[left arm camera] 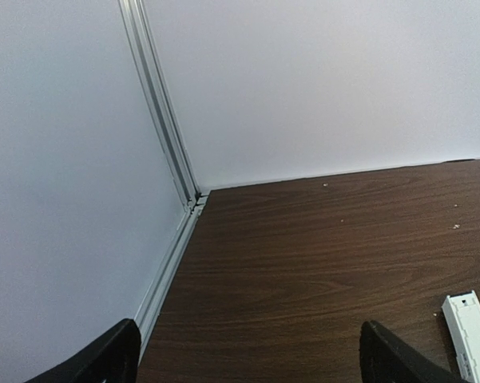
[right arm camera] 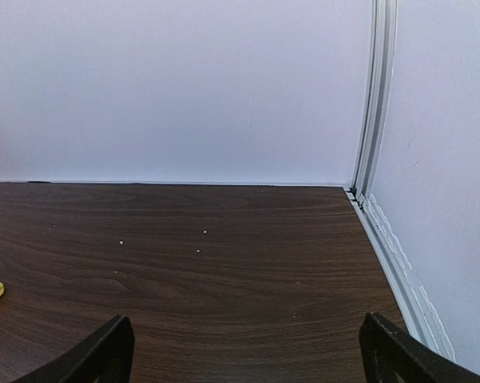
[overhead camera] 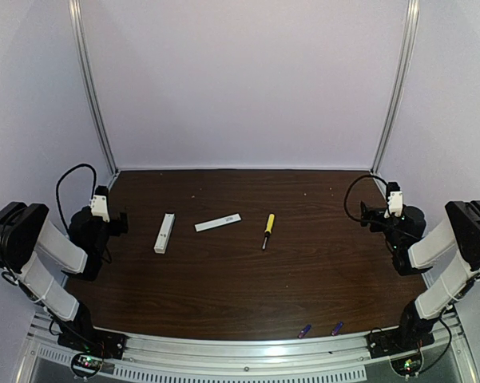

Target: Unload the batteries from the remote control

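Top external view: remote control point(overhead camera: 165, 232) lies left of centre on counter point(overhead camera: 247, 295), cover strip point(overhead camera: 218, 223) just beside it, off. Two batteries point(overhead camera: 305, 330) point(overhead camera: 336, 328) rest apart at near edge, well clear of remote. Judgement: unloading appears complete; next move calls only for arms parked. Left gripper point(overhead camera: 121, 223) jaws wide, empty; right gripper point(overhead camera: 364, 211) jaws wide, empty. Count: one remote, one cover, two batteries, one yellow-handled screwdriver point(overhead camera: 267, 230).
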